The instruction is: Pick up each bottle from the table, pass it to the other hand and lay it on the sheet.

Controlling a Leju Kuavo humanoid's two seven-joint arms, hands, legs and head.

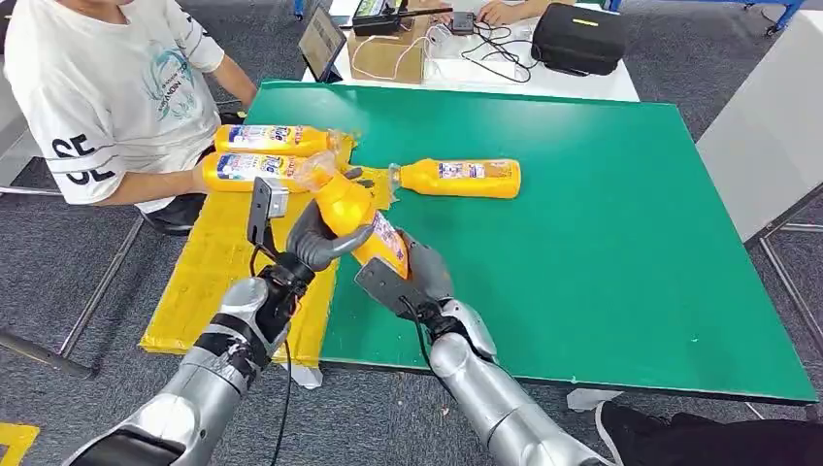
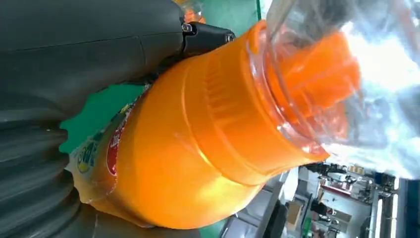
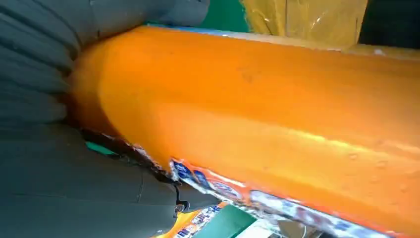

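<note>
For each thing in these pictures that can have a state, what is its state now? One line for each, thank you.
Held bottle: off the table, tilted, gripped by both hands.
Left hand: grips the held bottle's upper part.
Right hand: holds its lower part.
Two bottles on the yellow sheet: lying on their sides.
Bottle on the green table: lying on its side.
Yellow sheet: spread flat.

Orange bottles around a yellow sheet (image 1: 209,277).
Two labelled bottles (image 1: 272,140) (image 1: 254,170) lying side by side at sheet's far end, caps wrapped in clear plastic; a third (image 1: 459,178) lying on green table (image 1: 602,252) just right of sheet; a fourth (image 1: 361,221) tilted above sheet's right edge, held off the surface.
</note>
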